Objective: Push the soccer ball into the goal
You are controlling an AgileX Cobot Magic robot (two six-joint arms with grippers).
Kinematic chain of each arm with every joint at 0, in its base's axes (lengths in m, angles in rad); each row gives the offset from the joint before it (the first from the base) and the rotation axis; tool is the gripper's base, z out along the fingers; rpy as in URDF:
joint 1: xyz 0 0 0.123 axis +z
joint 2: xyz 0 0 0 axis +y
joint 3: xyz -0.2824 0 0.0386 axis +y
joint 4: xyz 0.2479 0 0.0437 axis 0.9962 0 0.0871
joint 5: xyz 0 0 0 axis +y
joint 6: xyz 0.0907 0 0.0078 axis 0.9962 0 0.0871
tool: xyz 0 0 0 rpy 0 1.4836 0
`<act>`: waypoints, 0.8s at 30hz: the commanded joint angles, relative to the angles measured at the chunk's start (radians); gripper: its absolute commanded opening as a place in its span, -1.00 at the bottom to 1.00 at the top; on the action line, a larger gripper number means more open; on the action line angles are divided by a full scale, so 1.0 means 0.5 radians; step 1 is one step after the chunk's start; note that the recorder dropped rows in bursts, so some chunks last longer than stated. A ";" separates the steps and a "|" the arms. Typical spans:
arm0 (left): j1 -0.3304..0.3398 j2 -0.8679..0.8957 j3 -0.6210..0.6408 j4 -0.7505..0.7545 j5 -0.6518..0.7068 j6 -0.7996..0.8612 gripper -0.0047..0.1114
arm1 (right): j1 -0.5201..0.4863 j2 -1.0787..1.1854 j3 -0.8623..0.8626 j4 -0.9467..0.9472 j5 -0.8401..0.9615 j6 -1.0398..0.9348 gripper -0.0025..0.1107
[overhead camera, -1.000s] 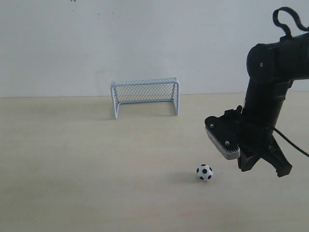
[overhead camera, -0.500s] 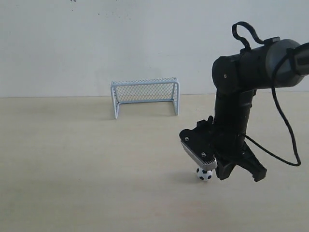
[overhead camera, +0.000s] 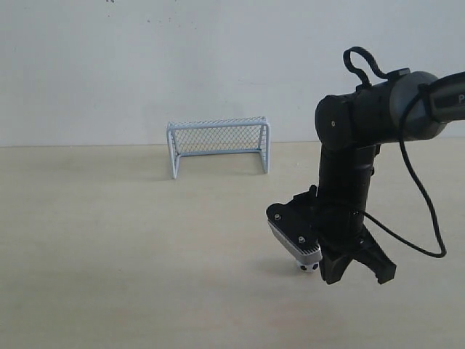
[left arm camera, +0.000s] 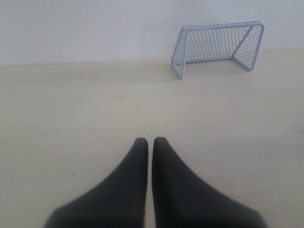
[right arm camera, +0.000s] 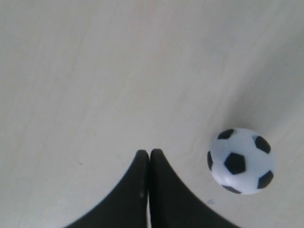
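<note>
Left: bare table (overhead camera: 102, 240), pale, unobstructed to the frame edge. The left gripper (left arm camera: 149, 140) is absent from the exterior view; its wrist view shows the fingers pressed together, holding nothing, parked above the table and well apart from the goal (overhead camera: 218, 138). Centre: the goal stands upright near the wall (overhead camera: 145, 65), mouth facing the open table, and is empty. Right: over the last second the right arm (overhead camera: 349, 174) has swung in from the right and dropped, while the soccer ball (right arm camera: 241, 161) has stayed put and is now mostly hidden under the wrist camera. The right gripper (right arm camera: 149, 152) has its fingers closed, holding nothing, with the ball just beside the tips. Judgement: the approach is done, the push not begun. Clear table lies between ball and goal; the ball sits right of the right post, so the shove must angle back and leftward.
</note>
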 commanded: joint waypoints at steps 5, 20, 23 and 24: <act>0.006 -0.007 0.007 0.004 -0.007 0.009 -0.84 | 0.001 -0.010 -0.011 0.003 -0.048 -0.074 -0.96; 0.006 -0.007 0.007 0.004 -0.007 0.009 -0.84 | 0.001 -0.006 -0.011 -0.010 -0.094 -0.074 -0.96; 0.006 -0.007 0.007 0.004 -0.007 0.009 -0.84 | 0.001 -0.001 -0.011 -0.011 -0.094 -0.066 -0.96; 0.006 -0.007 0.007 0.004 -0.007 0.009 -0.84 | 0.001 -0.001 -0.011 -0.011 -0.094 -0.066 -0.96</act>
